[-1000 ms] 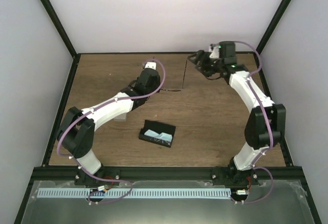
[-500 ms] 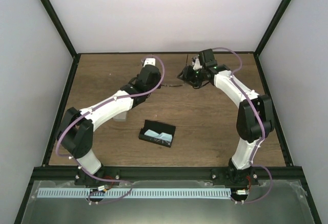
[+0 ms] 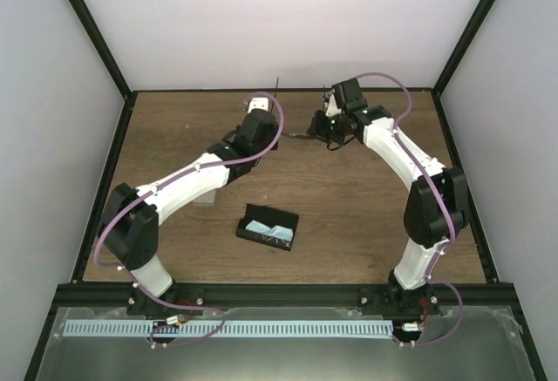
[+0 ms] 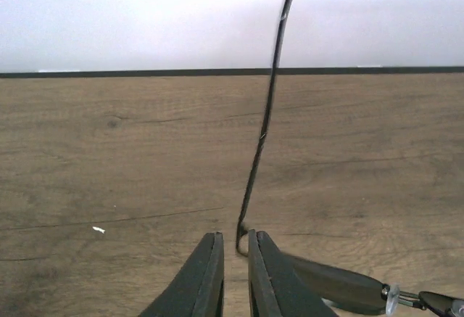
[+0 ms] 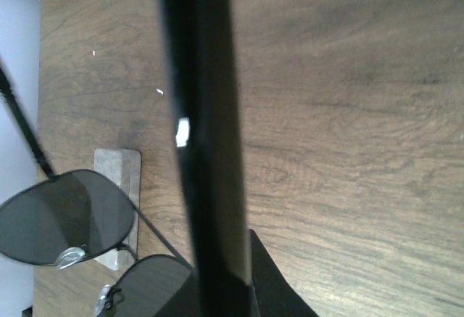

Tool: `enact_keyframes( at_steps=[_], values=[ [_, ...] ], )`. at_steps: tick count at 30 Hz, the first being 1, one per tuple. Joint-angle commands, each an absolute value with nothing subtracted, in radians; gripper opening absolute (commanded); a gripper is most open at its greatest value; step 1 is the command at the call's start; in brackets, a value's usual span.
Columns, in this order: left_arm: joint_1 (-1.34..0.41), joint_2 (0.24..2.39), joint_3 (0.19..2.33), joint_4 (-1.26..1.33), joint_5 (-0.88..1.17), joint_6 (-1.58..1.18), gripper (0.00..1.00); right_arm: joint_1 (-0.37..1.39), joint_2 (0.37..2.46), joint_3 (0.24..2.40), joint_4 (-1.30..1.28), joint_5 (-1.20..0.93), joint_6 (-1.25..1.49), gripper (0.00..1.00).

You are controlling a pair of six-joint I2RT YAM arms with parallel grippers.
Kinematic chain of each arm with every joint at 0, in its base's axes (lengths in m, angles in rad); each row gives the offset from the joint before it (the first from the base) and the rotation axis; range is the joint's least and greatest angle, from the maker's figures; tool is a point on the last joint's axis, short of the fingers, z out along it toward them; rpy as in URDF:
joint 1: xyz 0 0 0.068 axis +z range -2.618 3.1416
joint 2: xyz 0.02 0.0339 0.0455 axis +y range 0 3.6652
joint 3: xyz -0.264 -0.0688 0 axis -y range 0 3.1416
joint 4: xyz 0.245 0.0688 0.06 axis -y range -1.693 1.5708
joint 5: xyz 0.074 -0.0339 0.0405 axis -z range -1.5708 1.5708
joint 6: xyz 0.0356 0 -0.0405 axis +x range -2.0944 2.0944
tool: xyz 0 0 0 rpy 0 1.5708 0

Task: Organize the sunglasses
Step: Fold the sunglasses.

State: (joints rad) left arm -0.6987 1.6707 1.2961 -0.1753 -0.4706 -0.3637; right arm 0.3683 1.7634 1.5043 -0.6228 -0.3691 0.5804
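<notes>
Beyond the black case (image 3: pixel 268 227), toward the far edge of the table (image 3: pixel 366 207), a pair of sunglasses (image 5: pixel 69 219) is held between two robot arms. The left gripper (image 4: pixel 234 239), fingers drawn almost together, pinches the wire frame at a hinge, one slender arm standing upright above it. The right gripper (image 3: pixel 314 128), fingers closed, clamps another part of the frame, blurred close to its camera.

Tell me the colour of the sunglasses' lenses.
Dark smoky grey, slightly see-through. The sunglasses lenses show best in the right wrist view.
</notes>
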Motion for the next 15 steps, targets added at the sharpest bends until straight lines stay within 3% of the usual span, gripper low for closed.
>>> enact_keyframes(
  at_steps=[1, 7, 10, 12, 14, 15],
  values=[
    [-0.715, 1.673, 1.308, -0.182, -0.441, -0.32, 0.11, 0.372, 1.736, 1.622, -0.672, -0.339, 0.485, 0.01],
    [-0.719, 1.628, 1.256, -0.145, -0.299, -0.188, 0.09, 0.372, 1.731, 1.65, -0.711, -0.352, 0.366, 0.01],
    [-0.719, 1.605, 1.24, -0.168, -0.337, -0.186, 0.17, 0.371, 1.721, 1.636, -0.716, -0.349, 0.333, 0.01],
    [-0.719, 1.564, 1.218, -0.172, -0.371, -0.212, 0.35, 0.373, 1.708, 1.622, -0.71, -0.338, 0.308, 0.01],
    [-0.716, 1.487, 1.188, -0.157, -0.382, -0.244, 0.71, 0.372, 1.697, 1.612, -0.707, -0.328, 0.294, 0.01],
    [-0.713, 1.458, 1.18, -0.156, -0.394, -0.266, 0.84, 0.371, 1.692, 1.608, -0.705, -0.327, 0.29, 0.01]
  ],
)
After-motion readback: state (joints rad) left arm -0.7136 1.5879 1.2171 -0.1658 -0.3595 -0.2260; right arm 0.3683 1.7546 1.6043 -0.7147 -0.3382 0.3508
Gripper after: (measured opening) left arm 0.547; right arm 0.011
